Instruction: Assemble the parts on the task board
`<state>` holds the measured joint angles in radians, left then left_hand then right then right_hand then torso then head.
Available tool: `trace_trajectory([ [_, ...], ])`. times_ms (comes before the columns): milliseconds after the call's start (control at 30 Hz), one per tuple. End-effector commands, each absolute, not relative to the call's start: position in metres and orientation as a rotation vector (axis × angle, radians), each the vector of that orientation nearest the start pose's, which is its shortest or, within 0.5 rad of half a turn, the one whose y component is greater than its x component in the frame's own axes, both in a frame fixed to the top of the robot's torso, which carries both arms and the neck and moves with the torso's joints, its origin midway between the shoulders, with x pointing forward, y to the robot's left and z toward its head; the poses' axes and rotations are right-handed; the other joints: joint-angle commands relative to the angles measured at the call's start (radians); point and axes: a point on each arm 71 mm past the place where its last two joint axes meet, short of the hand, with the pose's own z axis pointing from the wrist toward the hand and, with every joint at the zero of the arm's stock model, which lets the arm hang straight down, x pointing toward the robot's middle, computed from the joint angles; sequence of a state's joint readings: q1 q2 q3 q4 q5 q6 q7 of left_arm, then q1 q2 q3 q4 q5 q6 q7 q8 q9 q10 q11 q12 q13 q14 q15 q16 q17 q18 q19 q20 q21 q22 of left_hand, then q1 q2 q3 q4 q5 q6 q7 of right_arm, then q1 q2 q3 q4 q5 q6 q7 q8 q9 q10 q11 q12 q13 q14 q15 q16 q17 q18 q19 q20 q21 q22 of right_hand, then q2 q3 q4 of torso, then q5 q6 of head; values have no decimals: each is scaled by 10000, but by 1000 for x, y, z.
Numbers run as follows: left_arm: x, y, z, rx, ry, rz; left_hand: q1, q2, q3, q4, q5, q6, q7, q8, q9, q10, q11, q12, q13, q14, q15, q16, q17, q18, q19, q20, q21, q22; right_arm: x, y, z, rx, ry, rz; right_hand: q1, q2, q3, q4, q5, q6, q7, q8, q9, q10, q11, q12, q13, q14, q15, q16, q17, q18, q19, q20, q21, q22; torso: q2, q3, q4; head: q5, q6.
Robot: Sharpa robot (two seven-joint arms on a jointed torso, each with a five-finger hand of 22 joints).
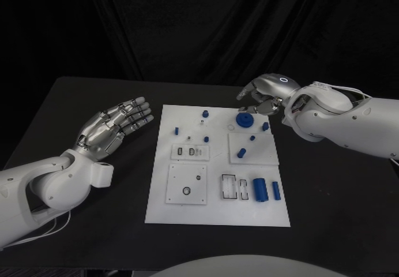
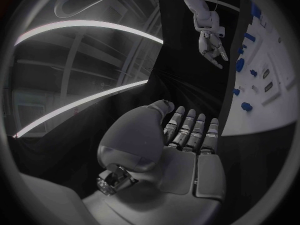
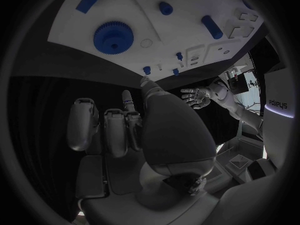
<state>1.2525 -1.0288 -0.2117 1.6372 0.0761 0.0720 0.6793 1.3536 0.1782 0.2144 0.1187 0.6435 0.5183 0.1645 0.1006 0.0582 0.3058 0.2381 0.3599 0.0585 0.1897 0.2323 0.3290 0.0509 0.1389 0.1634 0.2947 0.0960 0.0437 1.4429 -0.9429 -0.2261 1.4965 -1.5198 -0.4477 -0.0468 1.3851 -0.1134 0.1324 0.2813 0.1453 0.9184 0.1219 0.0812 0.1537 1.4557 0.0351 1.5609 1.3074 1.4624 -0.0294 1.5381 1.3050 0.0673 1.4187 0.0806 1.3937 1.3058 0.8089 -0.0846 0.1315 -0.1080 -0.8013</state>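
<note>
We can only make out one bit of text: "adieys"-looking lettering, hard to read, on the pale panel (image 3: 277,103) in the right wrist view.

The room is dark, with a black backdrop and a black table (image 1: 100,115) that swallow the light. The white task board (image 1: 218,216) stands out bright under overhead lighting, its raised plates casting only faint, soft shadows. The right hand (image 1: 264,95) carries a small glowing ring and a sheen on its metal. Both wrist views are dim and greyish, bent hard at the rim, with pale light streaks curving overhead in the left one.
</note>
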Motion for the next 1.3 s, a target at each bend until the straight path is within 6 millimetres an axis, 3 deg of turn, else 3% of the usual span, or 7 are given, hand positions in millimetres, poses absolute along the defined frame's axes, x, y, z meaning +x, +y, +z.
trace_trajectory([
  [33,439,259,-172,-9394,11376,-20363,-90,-17,72,-2,43,73,390,59,16,42,14,57,11,-31,29,36,11,-161,24,-19,48,2,502,-266,-123,-2194,14813,3873,-262,-39,-89,24,-5,75,34,-2,8,1151,30,99,2634,1084,50,327,2658,-210,340,30,479,1160,188,-51,-6,-161,137],
  [133,438,260,-172,-9393,11365,-20350,-97,-21,81,-4,45,88,386,64,19,52,16,66,12,-27,31,43,12,-161,30,-18,52,4,500,-270,-124,-2081,14945,3601,-497,-102,-94,50,33,36,83,-75,-22,1151,78,99,2634,1084,93,327,2658,-355,718,76,933,1681,282,-76,12,-275,264],
  [367,438,260,-171,-9385,11363,-20384,-97,-21,81,-4,45,88,386,64,19,52,16,66,12,-27,31,43,12,-161,30,-18,52,4,498,-276,-127,-2008,15239,3146,-595,-172,-26,41,118,-255,165,-180,-167,1151,156,99,2634,1084,157,327,2658,-456,982,140,1233,2027,363,-82,55,-404,347],
  [733,438,260,-171,-9367,11314,-20396,-103,-21,90,-3,46,82,384,63,18,48,17,60,11,-27,33,45,12,-162,35,-18,55,4,496,-279,-130,-2015,15496,2717,-515,-191,32,1,235,-434,218,-178,-270,1151,234,99,2634,1084,212,327,2658,-456,980,183,1239,2039,384,-95,51,-427,353],
  [1300,439,262,-171,-9286,11122,-20352,-184,-54,164,6,18,112,367,73,19,59,-6,78,7,-118,-32,-13,-6,-132,-77,-85,-9,-26,495,-280,-135,-2010,15743,2500,-614,-217,22,49,190,-90,257,-19,-251,1151,351,99,2634,1084,328,327,2658,-449,961,295,1228,2036,369,-97,52,-383,331],
])
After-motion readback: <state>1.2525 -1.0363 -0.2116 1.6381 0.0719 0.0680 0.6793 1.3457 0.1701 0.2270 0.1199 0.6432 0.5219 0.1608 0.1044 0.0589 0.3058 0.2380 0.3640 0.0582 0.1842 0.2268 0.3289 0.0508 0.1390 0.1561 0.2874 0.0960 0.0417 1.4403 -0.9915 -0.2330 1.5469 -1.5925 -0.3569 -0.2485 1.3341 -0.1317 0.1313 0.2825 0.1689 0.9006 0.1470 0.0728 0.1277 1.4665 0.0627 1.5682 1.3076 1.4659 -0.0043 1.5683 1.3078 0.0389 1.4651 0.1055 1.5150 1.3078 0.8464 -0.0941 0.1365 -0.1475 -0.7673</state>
